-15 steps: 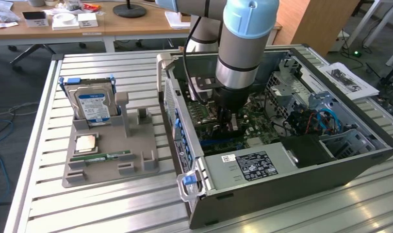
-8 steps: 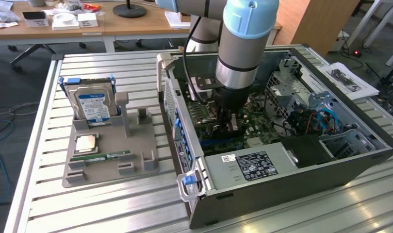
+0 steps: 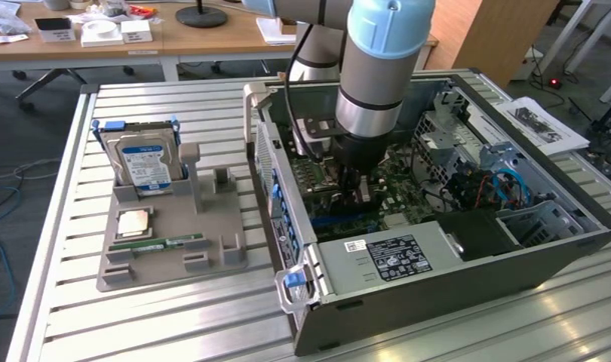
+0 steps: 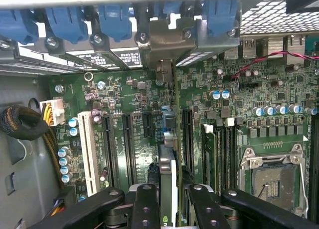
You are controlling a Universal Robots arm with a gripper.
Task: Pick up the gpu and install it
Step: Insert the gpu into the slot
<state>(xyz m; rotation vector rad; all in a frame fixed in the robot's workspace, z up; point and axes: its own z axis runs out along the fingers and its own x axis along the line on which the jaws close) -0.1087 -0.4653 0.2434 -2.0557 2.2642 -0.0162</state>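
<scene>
1. Presently, the gripper (image 4: 168, 199) is seen lowered inside the open computer case (image 3: 547, 253), which lies on its side on a slatted metal table (image 3: 185, 317).
2. In the wrist view, a thin card, the gpu (image 4: 168, 176), is held edge-on between the two black fingers (image 4: 145, 204), which are closed partway against its flat sides.
3. The gpu is held upright over the green motherboard (image 4: 239, 89), in line with the long dark slots (image 4: 128, 139) beside a white slot (image 4: 88, 149).
4. Whether the gpu's lower edge is seated in a slot or merely above it cannot be told.
5. A silvery bracket (image 4: 169, 37) is seen at the case's rear wall, among blue slot clips (image 4: 67, 22).
6. An empty processor socket (image 4: 274, 176) is seen on the motherboard beside the memory slots.
7. In the exterior view, the arm (image 3: 381, 83) is seen reaching down into the middle of the case, and the gripper's tip is hidden among the board's parts.
8. To the exterior view's left of the case, a grey holder (image 3: 170, 241) rests on the table, well apart from the gripper.
9. A hard drive (image 3: 145, 162) with a blue-white label stands upright at the holder's far end, and a green memory stick (image 3: 164, 244) lies flat nearer the front, with a small square chip (image 3: 134, 222) between them.
</scene>
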